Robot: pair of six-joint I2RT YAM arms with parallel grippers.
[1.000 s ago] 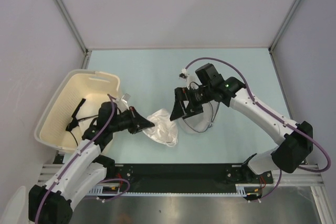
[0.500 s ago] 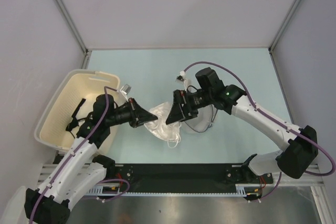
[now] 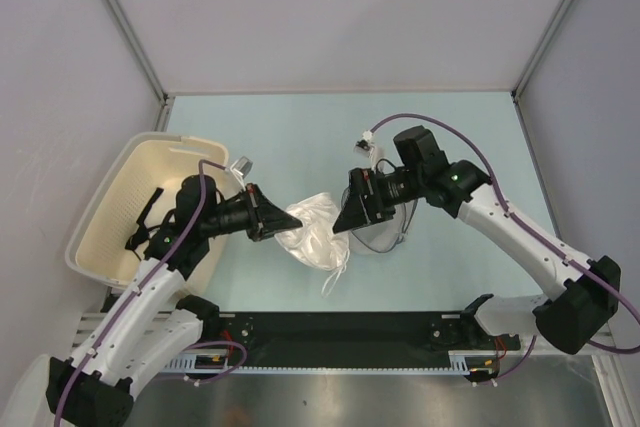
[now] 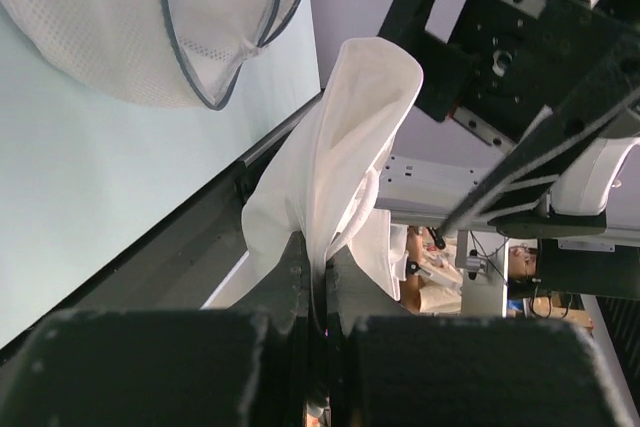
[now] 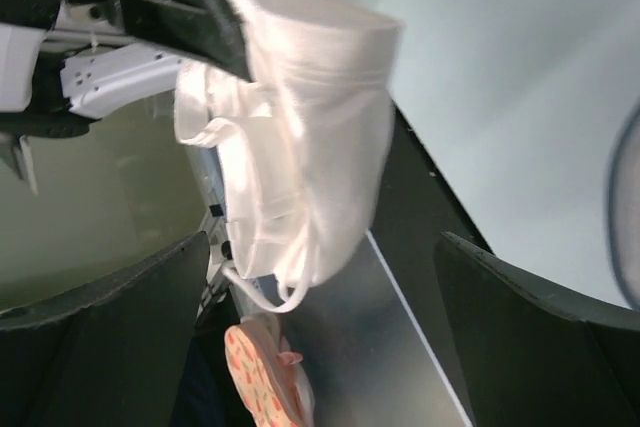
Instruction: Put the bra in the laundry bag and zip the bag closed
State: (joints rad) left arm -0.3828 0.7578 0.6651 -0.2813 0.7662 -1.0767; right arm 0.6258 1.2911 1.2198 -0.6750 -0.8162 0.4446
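Left gripper (image 3: 274,229): clamped on the bra (image 3: 316,235), which hangs
Right gripper (image 3: 352,215): jaws wide apart, just beside the bra
Laundry bag (image 3: 388,238): on the table (image 3: 300,137)

The top camera looks down from behind both arms; wrist cameras look closely past the left gripper (image 4: 318,282) and right gripper (image 5: 322,247) at the bra (image 3: 312,232) just ahead, seemingly shared by all.

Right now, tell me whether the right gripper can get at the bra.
Probably yes. The right gripper is open and faces the bra, which the left gripper holds up, pinched shut on one edge. Nothing stands between them.
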